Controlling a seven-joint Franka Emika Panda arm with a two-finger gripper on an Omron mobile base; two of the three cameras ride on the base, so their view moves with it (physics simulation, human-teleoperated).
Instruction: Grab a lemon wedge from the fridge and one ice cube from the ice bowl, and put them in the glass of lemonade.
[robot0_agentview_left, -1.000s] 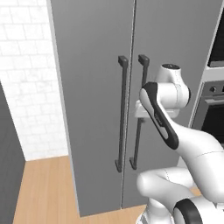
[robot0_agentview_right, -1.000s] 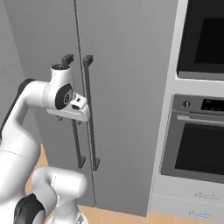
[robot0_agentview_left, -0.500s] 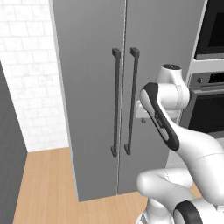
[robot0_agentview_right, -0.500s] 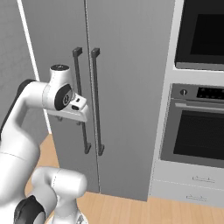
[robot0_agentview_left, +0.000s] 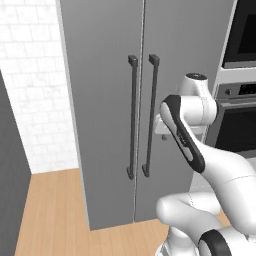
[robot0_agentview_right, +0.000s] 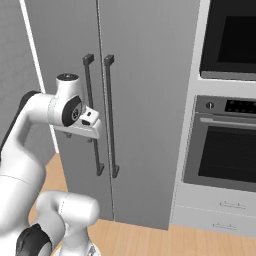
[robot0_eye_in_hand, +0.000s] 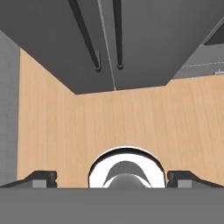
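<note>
Kitchen interior, rendered; pale wooden floor, white tiled wall at left of the left base view; a dark grey panel at that view's left edge.

Fridge: tall grey two-door cabinet, both doors closed; two dark vertical bar handles side by side at the door seam; the lemon wedge would be inside, unseen behind the shut doors.

Oven stack: black-fronted, immediately right of the fridge; the right base view gives it most fully, with an upper black window, a control strip with a knob, a lower door, and a pale drawer front below; the left base view catches a narrow slice of it.

Arm: white, dark-jointed, raised in front of the fridge; its hand sits level with the lower half of the handles, just before the right-hand door in the left base view, and overlaps the left handle in the right base view.

Gripper: hand view looks down at the floor and the fridge's foot; two dark fingertips stand at opposite sides of the frame, spread to full width, nothing between them.
</note>
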